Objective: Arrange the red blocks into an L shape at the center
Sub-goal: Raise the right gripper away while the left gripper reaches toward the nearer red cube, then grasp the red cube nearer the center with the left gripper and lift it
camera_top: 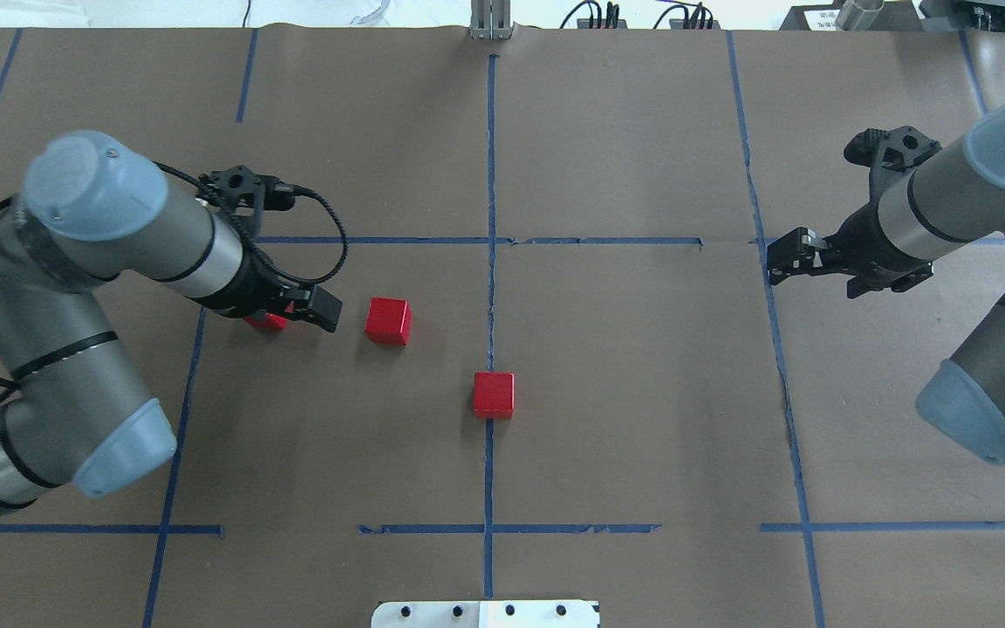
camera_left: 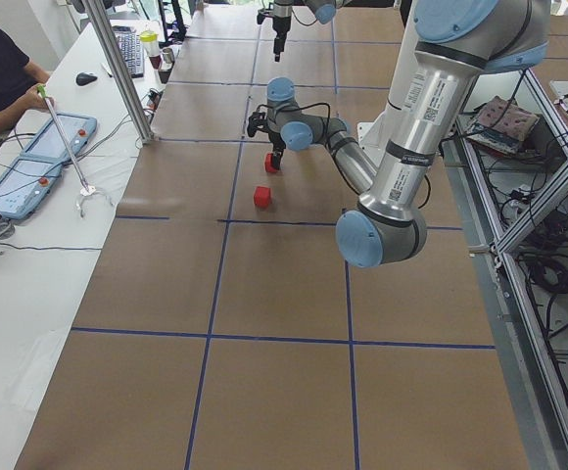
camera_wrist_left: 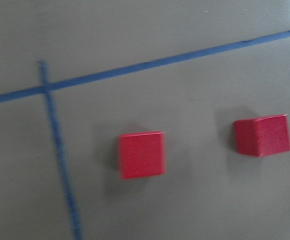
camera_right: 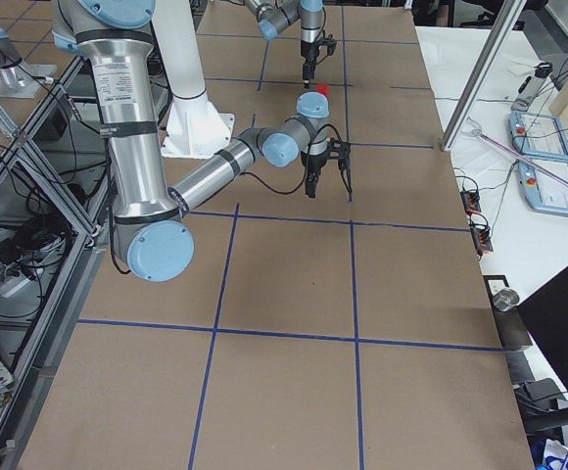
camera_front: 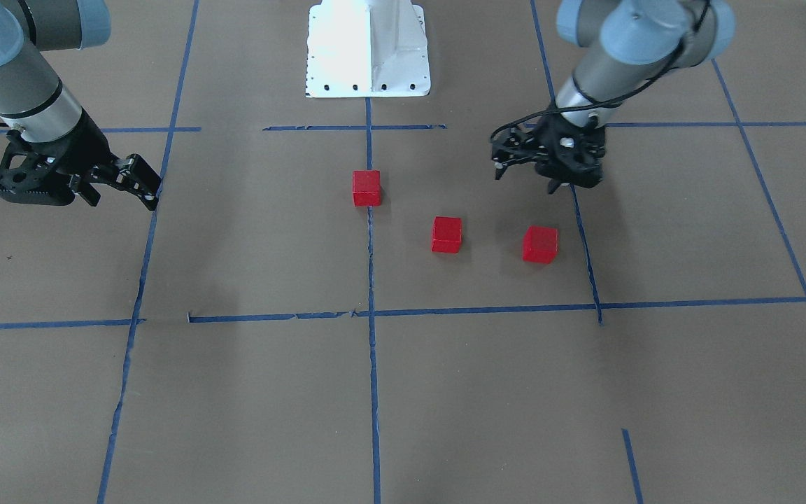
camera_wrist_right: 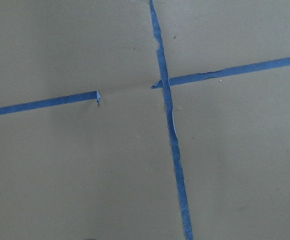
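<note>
From overhead, the left claw (camera_top: 317,309), jaws apart, hangs over the outermost red block (camera_top: 265,322), the middle block (camera_top: 387,320) at its three o'clock, the third block (camera_top: 493,394) on the centre line (camera_top: 491,288) at four; the right claw (camera_top: 789,259), also apart, sits far off.

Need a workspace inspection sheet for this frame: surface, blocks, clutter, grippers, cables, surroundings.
Surface: brown paper, blue tape grid with gaps and torn spots.
Job's things: three blocks, all apart, no L yet; the first sits on the centre line, the other two on the left arm's side.
Clutter: nothing seen.
Grippers: left gripper open, above the outermost block; right gripper open, far from the blocks.
Cables: black cable loops off the left wrist.
Surroundings: operator at a side table with a tablet.
</note>
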